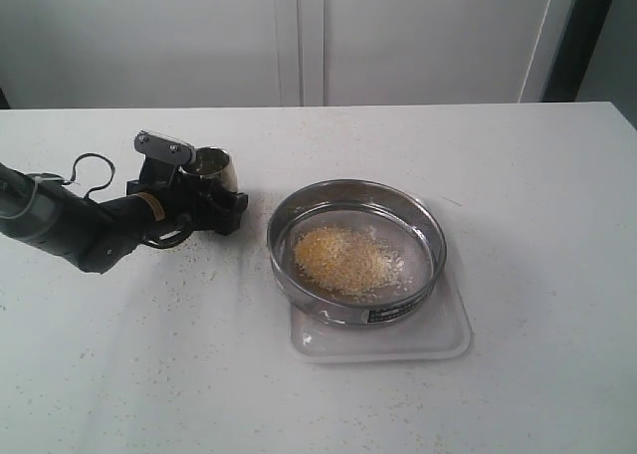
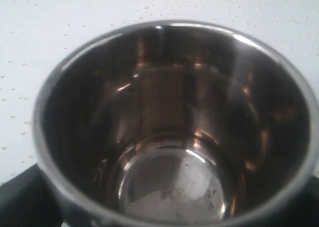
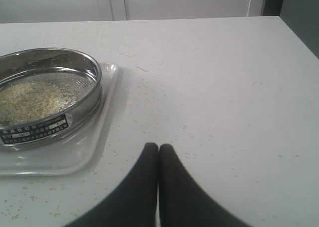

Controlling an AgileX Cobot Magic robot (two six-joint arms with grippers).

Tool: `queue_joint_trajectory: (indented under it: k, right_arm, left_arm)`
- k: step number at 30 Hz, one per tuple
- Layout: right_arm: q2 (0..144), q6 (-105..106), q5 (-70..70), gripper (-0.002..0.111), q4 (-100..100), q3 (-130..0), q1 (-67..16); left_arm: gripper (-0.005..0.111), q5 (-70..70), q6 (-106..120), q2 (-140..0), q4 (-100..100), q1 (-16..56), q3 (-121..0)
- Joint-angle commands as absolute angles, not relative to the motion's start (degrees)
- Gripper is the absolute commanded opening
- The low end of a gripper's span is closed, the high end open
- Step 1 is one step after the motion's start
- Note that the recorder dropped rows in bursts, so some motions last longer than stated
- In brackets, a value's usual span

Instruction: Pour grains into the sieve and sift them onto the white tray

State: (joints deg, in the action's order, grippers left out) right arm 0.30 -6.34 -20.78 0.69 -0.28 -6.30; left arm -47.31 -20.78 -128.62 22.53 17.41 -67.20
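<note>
The sieve rests on the white tray at the middle of the table. A mound of yellow and whitish grains lies on its mesh. To its left my left gripper is shut on a small steel cup, which stands upright close to the table. In the left wrist view the cup is empty apart from faint dust on its bottom. My right gripper hovers over bare table beside the tray, shut on nothing. The sieve and grains show there too.
Stray grains speckle the white table around the cup and the tray. A pale wall with panel seams runs behind the table's far edge. The right arm does not show in the exterior view.
</note>
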Motion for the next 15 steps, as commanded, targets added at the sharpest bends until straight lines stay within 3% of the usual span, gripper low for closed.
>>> queue_joint_trajectory:
  k: [1,15]
  right_arm:
    - [0.00,-6.31,-20.09,0.000,0.63,0.00,-5.68]
    - [0.00,-6.31,-20.09,0.000,0.63,0.00,-5.68]
  left_arm:
    - [0.093,-45.21,-20.80,-128.15,24.39,17.36,-66.77]
    - [0.093,-44.89,-20.80,-124.18,24.72,17.36,-66.77]
